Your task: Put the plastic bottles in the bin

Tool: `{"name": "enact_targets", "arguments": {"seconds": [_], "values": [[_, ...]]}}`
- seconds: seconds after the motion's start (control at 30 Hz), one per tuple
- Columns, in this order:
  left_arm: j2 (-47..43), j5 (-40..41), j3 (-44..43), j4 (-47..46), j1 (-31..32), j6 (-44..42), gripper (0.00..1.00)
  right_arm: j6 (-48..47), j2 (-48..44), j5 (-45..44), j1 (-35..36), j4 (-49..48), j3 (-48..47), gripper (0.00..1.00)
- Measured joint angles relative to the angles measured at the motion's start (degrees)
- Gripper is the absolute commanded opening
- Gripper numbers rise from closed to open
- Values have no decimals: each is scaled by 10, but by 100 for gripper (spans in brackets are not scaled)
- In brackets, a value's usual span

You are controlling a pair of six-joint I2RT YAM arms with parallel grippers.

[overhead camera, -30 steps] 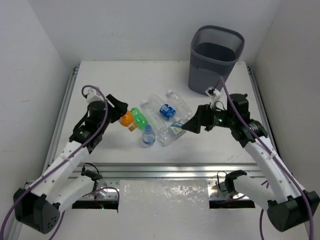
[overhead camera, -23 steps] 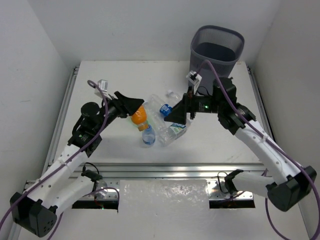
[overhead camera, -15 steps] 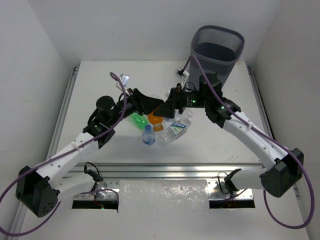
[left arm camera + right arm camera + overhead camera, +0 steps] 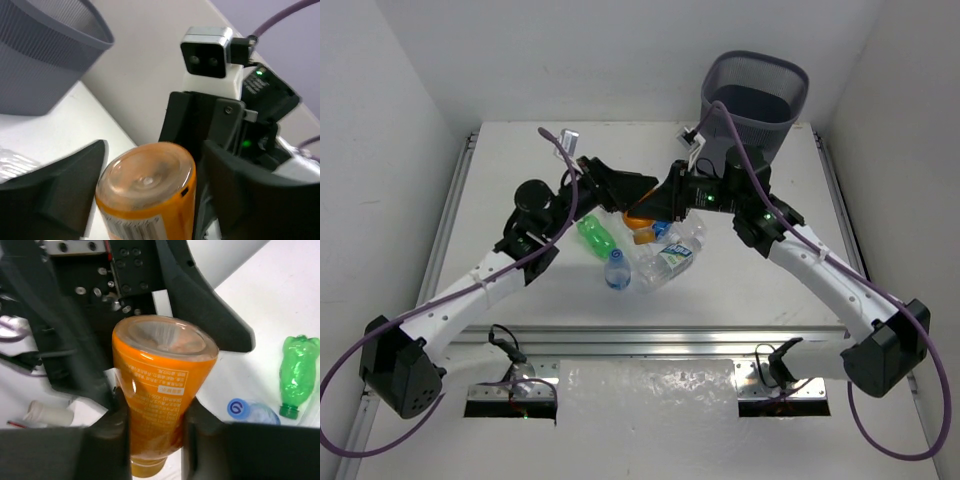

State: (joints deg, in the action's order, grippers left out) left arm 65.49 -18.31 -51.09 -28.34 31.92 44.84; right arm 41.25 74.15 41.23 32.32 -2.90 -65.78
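Bright, even light; soft shadows; wrist views blurred up close.

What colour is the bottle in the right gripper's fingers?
The bottle is orange; the right wrist view shows it best.

You see: small orange plastic bottle [image 4: 159, 385], white print | crinkled green plastic bottle [image 4: 298, 365] | tall dark grey mesh wastebasket [image 4: 782, 128], fine grid | round blue bottle cap [image 4: 239, 408]

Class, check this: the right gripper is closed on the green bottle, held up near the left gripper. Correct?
No. The right gripper is closed on the orange bottle, near the left gripper; the green bottle lies apart, ungripped. The right wrist view shows it.
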Motion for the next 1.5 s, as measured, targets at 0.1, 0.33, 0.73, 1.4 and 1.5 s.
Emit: {"name": "enact_targets", "arguments": {"seconds": [0.1, 0.33, 0.73, 1.4, 1.5], "values": [[3, 42, -42, 62, 7, -14, 100, -13, 0, -25, 1, 19, -3, 0], [12, 380, -286, 407, 10, -45, 100, -71, 8, -244, -70, 186, -119, 0], [-4, 539, -213, 645, 5, -38, 100, -168, 376, -498, -268, 295, -625, 69], [274, 446, -213, 612, -94, -3, 94, -239, 81, -494, -85, 292, -248, 99], [325, 431, -216, 602, -94, 10, 89, -236, 34, -476, -78, 276, -144, 99]]}}
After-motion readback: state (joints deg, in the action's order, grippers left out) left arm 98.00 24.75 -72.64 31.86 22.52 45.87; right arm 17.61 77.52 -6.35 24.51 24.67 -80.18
